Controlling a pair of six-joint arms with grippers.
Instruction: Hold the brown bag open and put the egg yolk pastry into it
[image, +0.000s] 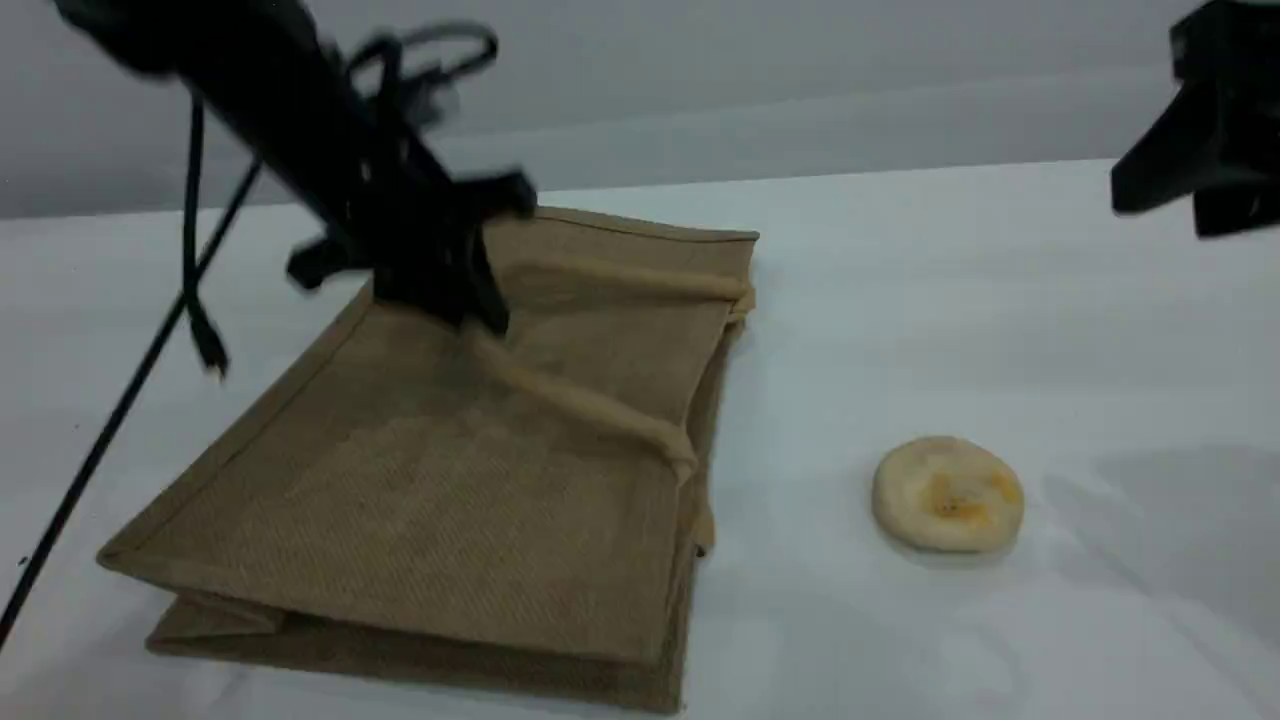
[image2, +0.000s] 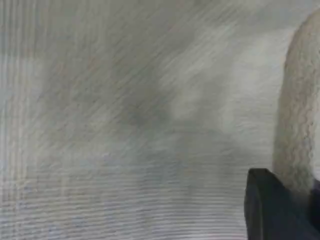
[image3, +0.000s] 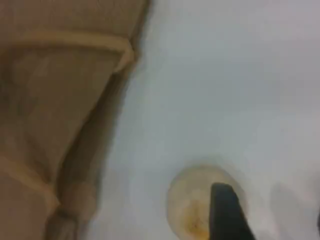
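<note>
The brown bag (image: 450, 500) lies flat on the white table, its mouth facing right. Its upper beige handle (image: 590, 405) runs from the mouth edge back to a bend on the bag's face. My left gripper (image: 478, 312) comes down at that bend and is shut on the handle. In the left wrist view the padded handle (image2: 300, 125) rises beside my dark fingertip (image2: 270, 210) over the woven cloth. The egg yolk pastry (image: 948, 493) sits on the table right of the bag. My right gripper (image: 1200, 195) hangs high at the far right, open and empty, its fingertips up and to the right of the pastry (image3: 192, 202).
A black cable (image: 120, 400) hangs from the left arm and trails across the table left of the bag. The white table (image: 1000, 300) runs back to a grey wall. The bag's mouth edge and lower handle (image3: 75, 45) show at the left of the right wrist view.
</note>
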